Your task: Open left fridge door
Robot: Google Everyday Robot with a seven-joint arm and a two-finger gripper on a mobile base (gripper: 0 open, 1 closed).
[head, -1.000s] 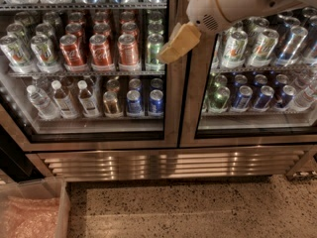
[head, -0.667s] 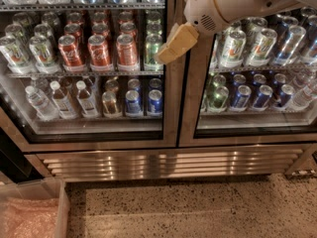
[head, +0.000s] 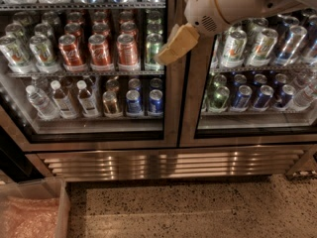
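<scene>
Closest to me, at the lower left, is a clear bin [head: 60,202] holding pink wrap [head: 25,223], and it stands on a speckled floor [head: 198,209]. Above the floor I see the steel grille [head: 168,162] along the fridge's base.

My white arm [head: 228,4] comes in from the upper right. Its tan tool [head: 176,44] hangs in front of the steel upright where the two doors meet, level with the shelf of red cans. It overlaps the right edge of the left door's frame. The tool is apart, but I can't tell whether it touches the frame.

The left door [head: 94,83] fills the left half of my view. It is shut, with its frame flush against the right door [head: 257,108]. Through its glass I see red cans [head: 101,51] with a green can [head: 153,47] at the right end of the row. On the shelf below are water bottles [head: 62,100] to the left and blue cans [head: 133,103] to the right. Behind the right door's glass stand green-and-white cans [head: 233,48].
</scene>
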